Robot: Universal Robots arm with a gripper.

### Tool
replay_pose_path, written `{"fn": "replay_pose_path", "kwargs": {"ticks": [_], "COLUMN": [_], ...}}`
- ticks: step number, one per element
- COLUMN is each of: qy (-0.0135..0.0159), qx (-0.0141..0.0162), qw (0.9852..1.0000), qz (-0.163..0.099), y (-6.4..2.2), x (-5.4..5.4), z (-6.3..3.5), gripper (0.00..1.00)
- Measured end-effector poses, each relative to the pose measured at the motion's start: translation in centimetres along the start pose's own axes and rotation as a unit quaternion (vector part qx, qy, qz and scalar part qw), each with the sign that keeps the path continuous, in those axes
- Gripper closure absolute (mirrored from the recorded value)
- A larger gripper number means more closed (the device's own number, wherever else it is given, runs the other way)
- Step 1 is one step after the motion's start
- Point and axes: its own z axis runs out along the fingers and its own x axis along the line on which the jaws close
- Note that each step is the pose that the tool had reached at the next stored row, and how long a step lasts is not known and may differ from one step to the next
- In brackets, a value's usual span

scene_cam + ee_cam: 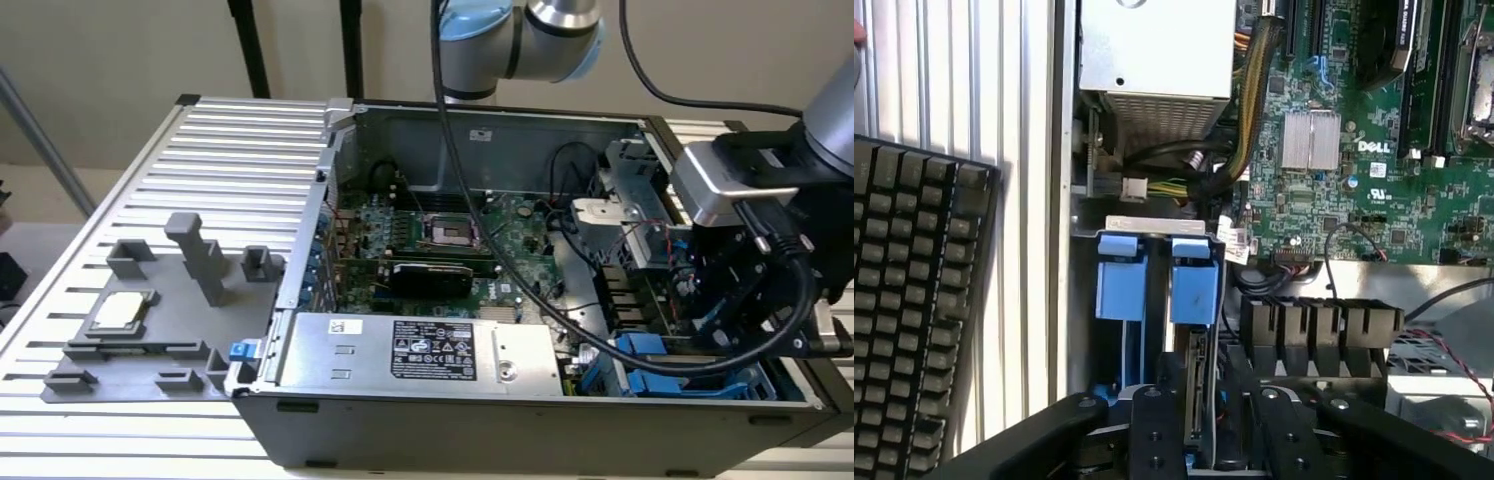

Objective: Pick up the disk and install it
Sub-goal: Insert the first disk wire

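One disk [1199, 365] edge-on in drive bay [1154, 224]; claw [1199, 400] seemingly clenched on it; blue carrier [1121, 288] alongside.

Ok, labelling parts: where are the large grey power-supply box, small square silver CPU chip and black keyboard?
Large grey power-supply box [441, 352]: exterior view, black label.
Small square silver CPU chip [122, 310]: exterior view, top face.
Black keyboard [904, 320]: wrist view, keys.

— Anything readable on the motherboard [1354, 90]?
— "DELL", in white letters, just beside the silver heatsink [1311, 140].
— And the black label [445, 352] on the power supply [327, 355]?
— It carries white print and marks, but none of it can be read.
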Motion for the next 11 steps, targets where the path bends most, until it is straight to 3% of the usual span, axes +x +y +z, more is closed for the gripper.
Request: {"fn": "replay_pose_path", "kwargs": {"ticks": [5, 11], "qy": [-0.0024, -0.0031], "qx": [-0.0032, -0.0089], "qw": [1.0000, 1.0000], "qz": [0.000, 0.000], "y": [-1.78, -3.42], "x": [0.5, 0.9], "z": [0.03, 0.07], "gripper": [0.66, 0.66]}}
